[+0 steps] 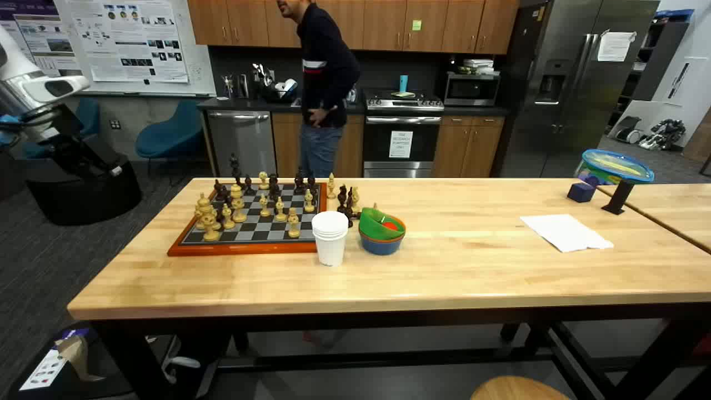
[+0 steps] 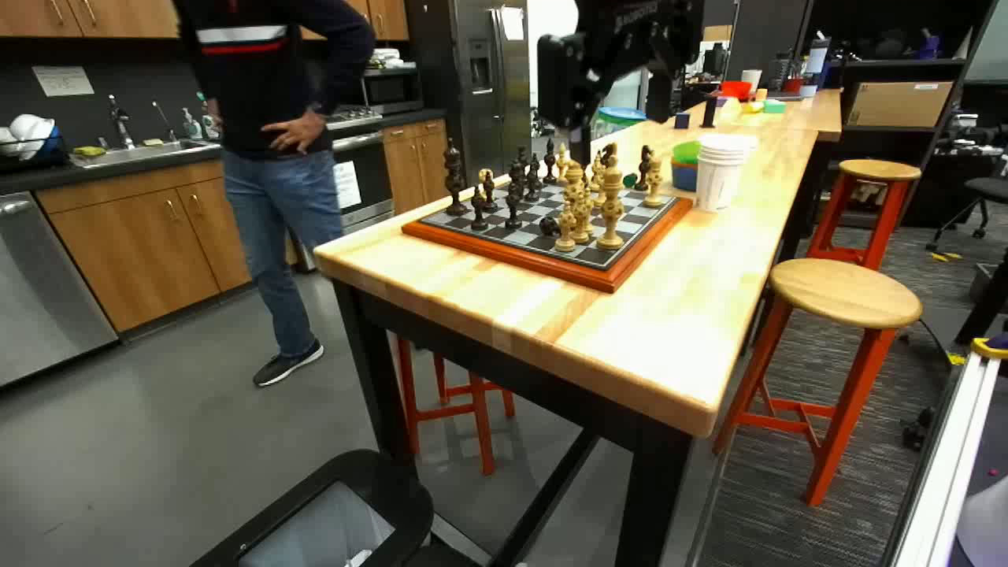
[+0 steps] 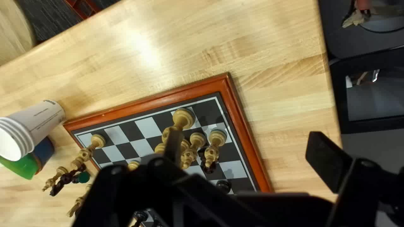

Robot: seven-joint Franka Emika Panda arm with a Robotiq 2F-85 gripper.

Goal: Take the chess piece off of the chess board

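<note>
The chess board lies on the wooden table, and its reddish frame also shows in an exterior view and the wrist view. Several cream and dark chess pieces stand on it. A tall cream piece stands near a corner; a tall dark piece is across the board. A small dark piece appears to lie on its side. My gripper is open and empty, above and apart from the board. It also shows raised in both exterior views. Its finger hides some pieces in the wrist view.
Stacked white cups stand against the board's edge, beside green and blue bowls. Several pieces are on the table beside the board. White paper and a purple block lie farther along. A person stands behind the table.
</note>
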